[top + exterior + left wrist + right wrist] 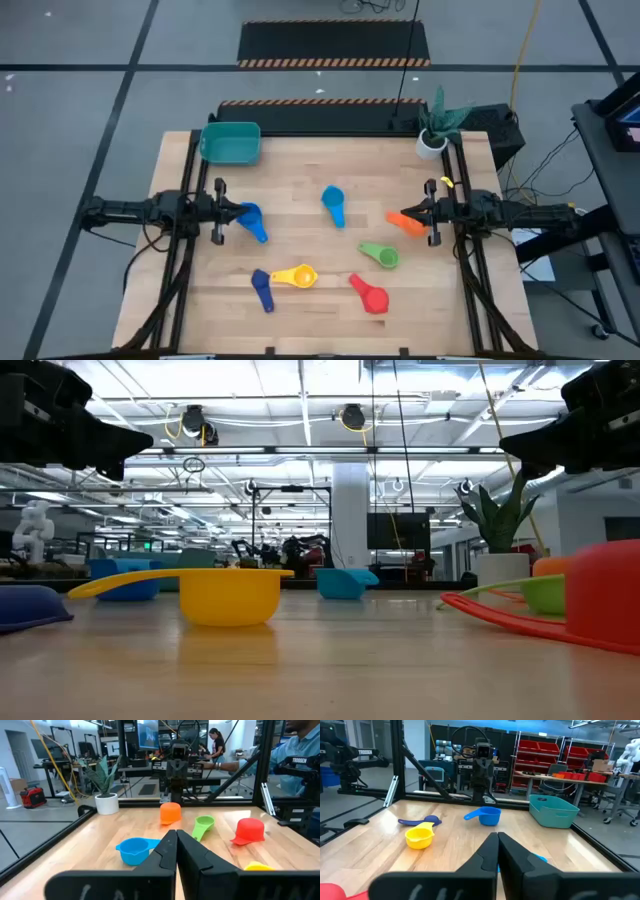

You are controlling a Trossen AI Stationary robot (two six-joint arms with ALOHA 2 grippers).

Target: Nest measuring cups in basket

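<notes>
High view: both tools are being held closed and empty, left tool [243, 210] beside the blue cup [252, 220]. It should be opened, then lowered squarely over the handle.

left pincer [176, 851] closed, light blue cup [134, 850] beyond, possibly yellow cup [258, 866] at edge

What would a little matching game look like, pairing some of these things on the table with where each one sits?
Things:
1. teal basket
2. white plant pot
3. red measuring cup
4. orange measuring cup

Places:
A. far right corner of the table
B. by the right gripper
C. far left corner of the table
D. near edge, right of the yellow measuring cup

Pairs: 1-C, 2-A, 3-D, 4-B
</notes>
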